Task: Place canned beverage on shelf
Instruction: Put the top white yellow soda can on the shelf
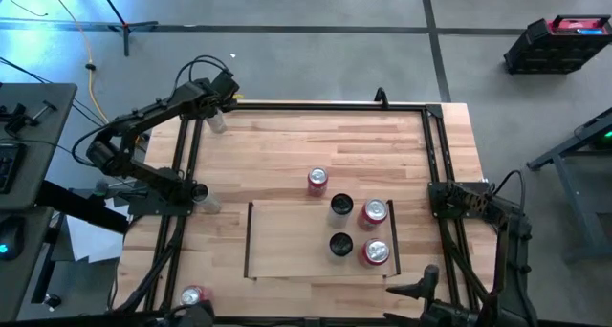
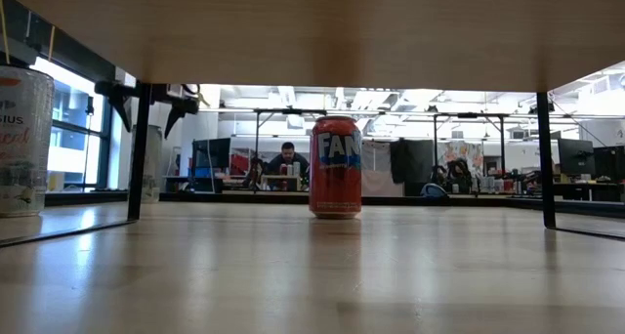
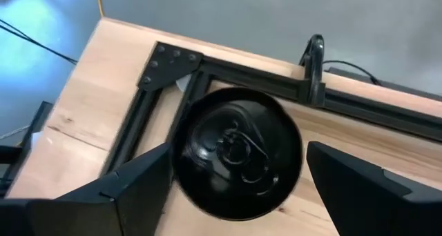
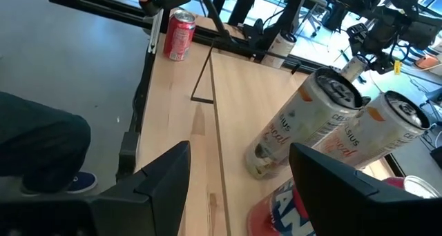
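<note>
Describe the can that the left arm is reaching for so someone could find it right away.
Find the table's far left corner, where the black frame turns. The left gripper hovers open above a black-topped can there. It stands alone, far from the cans on the shelf.

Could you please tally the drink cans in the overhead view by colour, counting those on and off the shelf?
Red cans: 4
Pale cans with black tops: 4
Total: 8
</note>
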Action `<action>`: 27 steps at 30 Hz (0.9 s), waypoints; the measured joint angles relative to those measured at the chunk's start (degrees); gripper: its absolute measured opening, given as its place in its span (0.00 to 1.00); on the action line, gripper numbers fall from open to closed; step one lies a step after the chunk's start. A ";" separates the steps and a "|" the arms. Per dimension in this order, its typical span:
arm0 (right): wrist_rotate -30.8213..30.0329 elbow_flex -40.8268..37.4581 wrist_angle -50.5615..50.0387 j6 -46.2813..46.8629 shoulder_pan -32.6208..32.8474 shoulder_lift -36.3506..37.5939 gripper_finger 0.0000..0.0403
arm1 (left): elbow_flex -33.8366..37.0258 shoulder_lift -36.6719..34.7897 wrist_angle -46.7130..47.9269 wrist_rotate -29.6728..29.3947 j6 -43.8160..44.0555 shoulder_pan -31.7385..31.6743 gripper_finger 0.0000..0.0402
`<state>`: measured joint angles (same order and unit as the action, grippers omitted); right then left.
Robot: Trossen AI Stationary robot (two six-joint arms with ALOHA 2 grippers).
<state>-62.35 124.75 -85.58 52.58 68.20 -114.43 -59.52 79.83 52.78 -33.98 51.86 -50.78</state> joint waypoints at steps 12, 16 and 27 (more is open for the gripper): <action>0.10 0.00 -0.15 -0.07 0.09 -0.40 0.57 | 1.37 0.20 -4.19 -0.58 -1.01 -0.61 0.80; 0.24 0.00 -0.09 0.17 0.09 -0.40 0.57 | 1.37 0.20 -4.98 -1.33 -0.73 -0.60 0.80; 0.24 0.00 -0.04 0.35 0.09 -0.40 0.57 | 3.18 0.20 -6.56 -0.17 0.01 -0.95 0.69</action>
<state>-62.11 124.75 -85.62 52.93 68.29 -114.83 -56.34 80.03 46.21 -34.14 51.87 -51.74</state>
